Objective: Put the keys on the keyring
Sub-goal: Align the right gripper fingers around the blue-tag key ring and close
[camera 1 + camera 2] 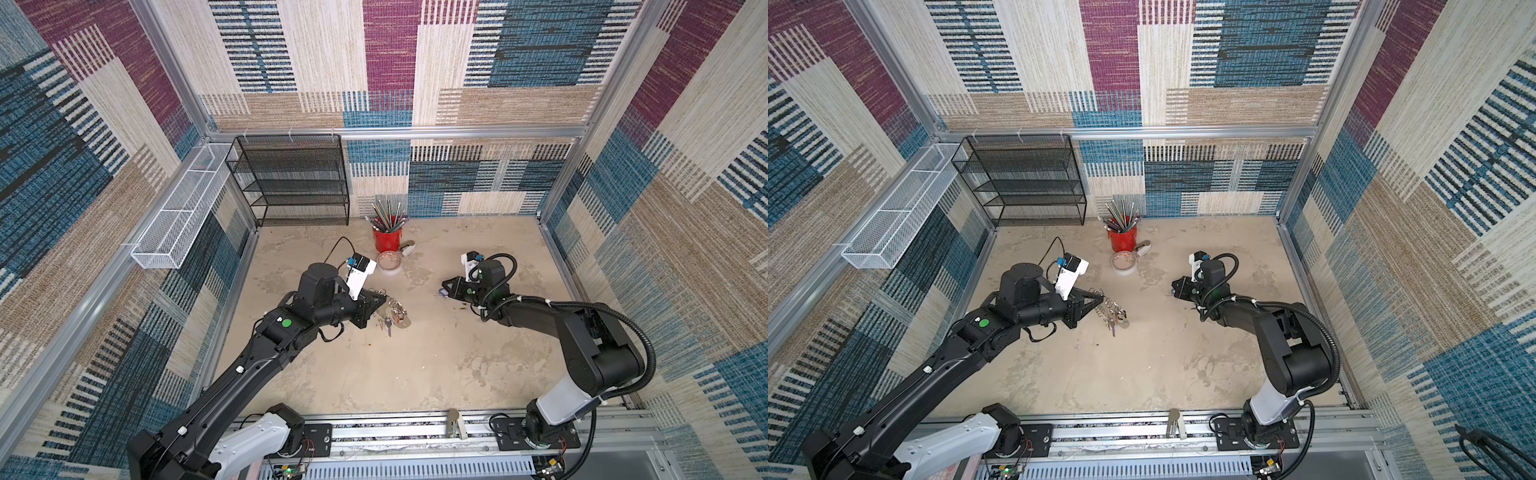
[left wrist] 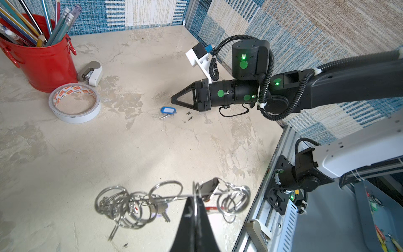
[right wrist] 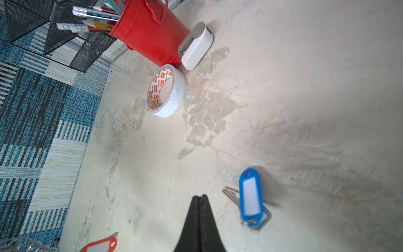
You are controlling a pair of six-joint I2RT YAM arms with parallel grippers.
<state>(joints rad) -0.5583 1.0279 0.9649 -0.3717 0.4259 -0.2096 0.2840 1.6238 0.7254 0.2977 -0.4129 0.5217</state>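
Centrally, left tool clenched on keyring at surface middle; wide bare room toward front edge. Right tool clenched empty beside blue-tagged key, tag blank. Orange print on tape roll unreadable.

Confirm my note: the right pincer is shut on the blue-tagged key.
Not quite. The right pincer is shut, but on nothing. The blue-tagged key lies on the table beside it, apart from the closed tips. The right wrist view shows this.
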